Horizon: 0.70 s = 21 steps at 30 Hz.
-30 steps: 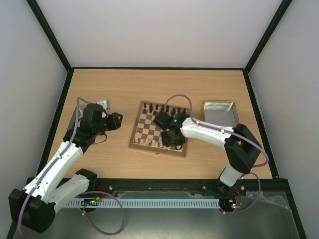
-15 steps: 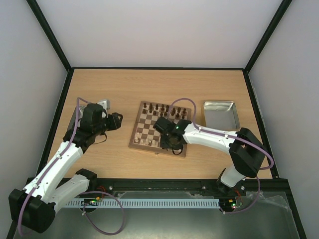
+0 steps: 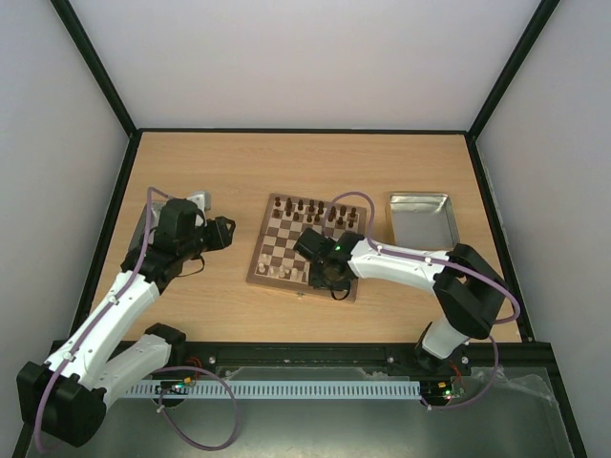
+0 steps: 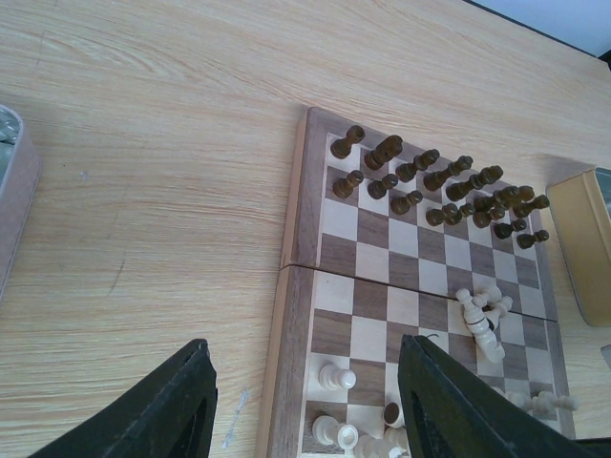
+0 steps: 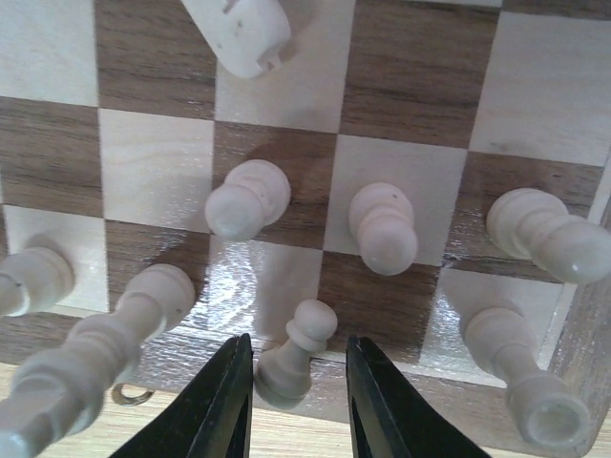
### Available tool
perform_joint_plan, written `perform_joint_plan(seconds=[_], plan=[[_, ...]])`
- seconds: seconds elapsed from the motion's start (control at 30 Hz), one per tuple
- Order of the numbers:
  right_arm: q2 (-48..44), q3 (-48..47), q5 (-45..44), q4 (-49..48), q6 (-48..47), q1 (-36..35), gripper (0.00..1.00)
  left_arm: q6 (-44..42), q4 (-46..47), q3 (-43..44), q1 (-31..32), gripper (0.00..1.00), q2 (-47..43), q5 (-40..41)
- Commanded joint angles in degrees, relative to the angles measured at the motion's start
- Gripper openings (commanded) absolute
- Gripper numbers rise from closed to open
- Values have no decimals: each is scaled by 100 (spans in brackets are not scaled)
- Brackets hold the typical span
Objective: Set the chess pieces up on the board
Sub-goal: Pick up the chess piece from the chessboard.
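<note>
**Inspector:** Right claw first. How far open?

**Assessor:** The right gripper (image 5: 298,363) is parted only narrowly and points down over the near right part of the board (image 3: 286,243). One cream pawn (image 5: 291,355) lies tipped over between the fingers (image 5: 224,401), on the board's near border. A sliver of gap shows on the pawn's right side. Whether the left finger touches it, I cannot tell. No confirmed grip.

**Inspector:** What crowds it?

**Assessor:** Cream chessmen on three sides. Two short ones (image 5: 248,198) stand just beyond the pawn. Taller ones stand along the near row, one to its left (image 5: 143,305) and one to its right (image 5: 520,386). A fallen piece (image 5: 239,29) lies on its side farther in.

**Inspector:** Left claw?

**Assessor:** The left gripper (image 4: 305,348) is spread wide and carries nothing. It sits just off the board's left edge, over the table (image 3: 210,162).

**Inspector:** Rest of the board?

**Assessor:** The dark pieces (image 4: 430,186) stand in two rows along the far edge. More cream men stand on the near rows. A cream heap (image 4: 482,310) lies toppled mid-board, towards the right.

**Inspector:** Surroundings?

**Assessor:** The right tray (image 3: 420,218), grey metal, sits right of the board and apart from it. The left tray (image 3: 196,198) shows only partly, behind the left arm.
</note>
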<state>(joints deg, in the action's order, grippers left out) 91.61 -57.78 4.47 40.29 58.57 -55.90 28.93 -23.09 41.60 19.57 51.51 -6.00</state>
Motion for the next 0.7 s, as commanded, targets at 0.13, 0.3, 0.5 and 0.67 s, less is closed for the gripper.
perform_joint_plan(seconds=[0.13,0.3,0.5,0.67], plan=[[167,180,-166,-122,68,-45,26,-10,26,-31,-34,54,-16,-58],[195,272,-164,-201,49,-44,18,6,30,-23,-41,54,-18,-75],[48,357,-258,-304,-20,-52,6,65,8,66,-40,54,-57,-236],[-675,435,-449,-684,-524,-50,5,94,-21,276,-33,56,-101,-836]])
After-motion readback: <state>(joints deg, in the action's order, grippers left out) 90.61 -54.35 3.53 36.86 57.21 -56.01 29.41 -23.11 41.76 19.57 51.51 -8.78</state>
